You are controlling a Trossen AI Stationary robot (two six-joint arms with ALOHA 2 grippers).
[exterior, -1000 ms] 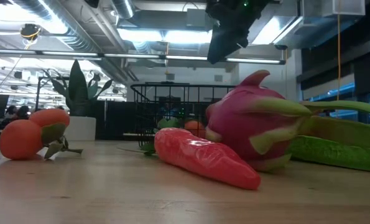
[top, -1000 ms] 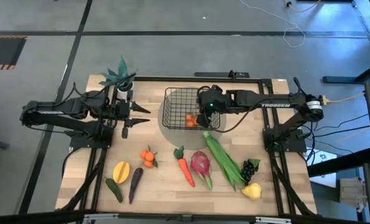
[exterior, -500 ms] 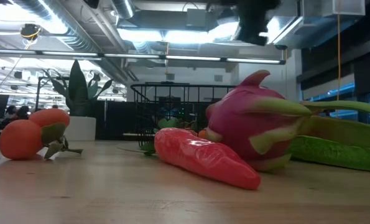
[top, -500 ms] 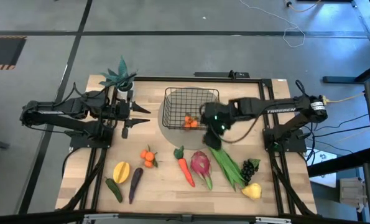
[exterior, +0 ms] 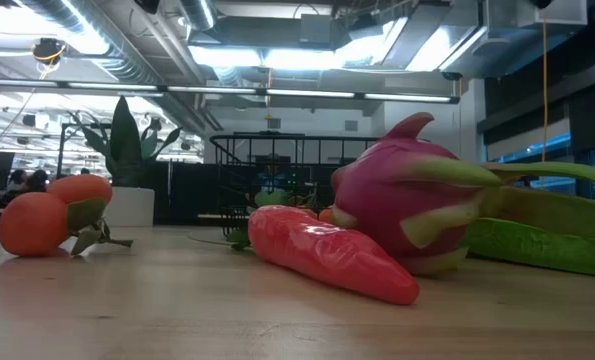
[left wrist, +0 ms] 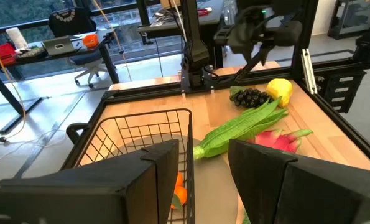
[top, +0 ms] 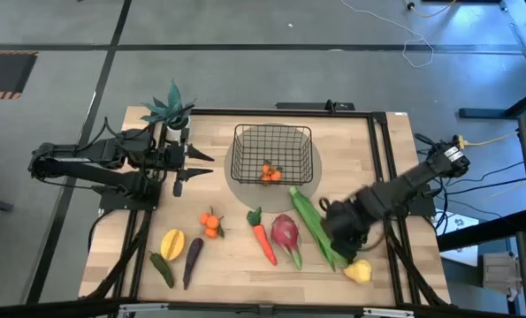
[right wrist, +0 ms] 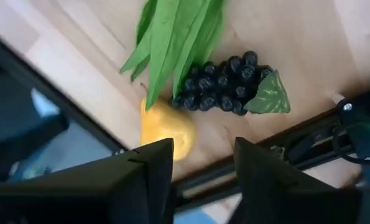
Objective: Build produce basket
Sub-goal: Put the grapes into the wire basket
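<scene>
The black wire basket (top: 273, 152) stands on a grey round mat at the far middle of the table, with an orange (top: 269, 173) in it. My right gripper (top: 338, 233) is open above the black grapes (right wrist: 225, 87) and the yellow pear (right wrist: 166, 129), next to the green bean pods (top: 313, 221). My left gripper (top: 201, 164) waits open, left of the basket. A carrot (top: 263, 238) and a pink dragon fruit (top: 285, 237) lie on the table at the near middle. More oranges (top: 211, 223), a mango (top: 171, 243), an eggplant (top: 192, 261) and a dark pepper (top: 162, 268) lie at the near left.
A teal potted plant (top: 172, 110) stands at the far left corner. Black frame rails (top: 380, 159) run along the table's right side. Bare wood lies right of the basket. In the low view the carrot (exterior: 327, 255) and dragon fruit (exterior: 417, 205) stand in front of the basket (exterior: 277, 170).
My right gripper has gone from above the basket toward the table's near right, and now hangs over the grapes and pear. The orange stays in the basket. The other produce has not moved.
</scene>
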